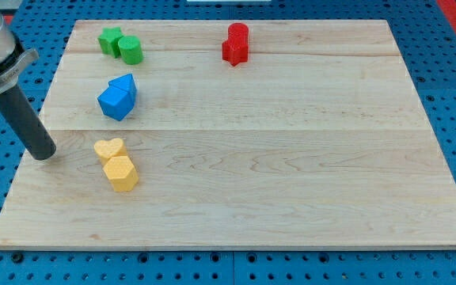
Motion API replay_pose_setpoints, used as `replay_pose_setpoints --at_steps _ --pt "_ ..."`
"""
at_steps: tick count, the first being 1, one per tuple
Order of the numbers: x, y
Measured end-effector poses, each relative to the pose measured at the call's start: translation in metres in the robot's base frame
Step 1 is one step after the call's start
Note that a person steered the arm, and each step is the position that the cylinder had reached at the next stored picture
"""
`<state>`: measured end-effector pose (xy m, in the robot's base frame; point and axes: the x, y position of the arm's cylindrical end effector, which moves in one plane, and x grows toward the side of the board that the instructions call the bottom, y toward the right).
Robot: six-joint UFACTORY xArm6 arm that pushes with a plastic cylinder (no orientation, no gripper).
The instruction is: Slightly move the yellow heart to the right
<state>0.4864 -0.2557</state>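
The yellow heart lies on the wooden board at the view's left, touching a yellow hexagon just below it. My tip rests on the board to the left of the yellow heart, a short gap apart from it, at about the same height in the view.
Two blue blocks sit together above the heart. A green block and a green cylinder are at the top left. Two red blocks stand at the top centre. The board's left edge is near my tip.
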Motion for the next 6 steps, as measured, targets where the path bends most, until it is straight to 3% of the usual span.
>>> replay_pose_setpoints --at_steps 4,6 --pt "0.005 0.0" --pt "-0.005 0.069"
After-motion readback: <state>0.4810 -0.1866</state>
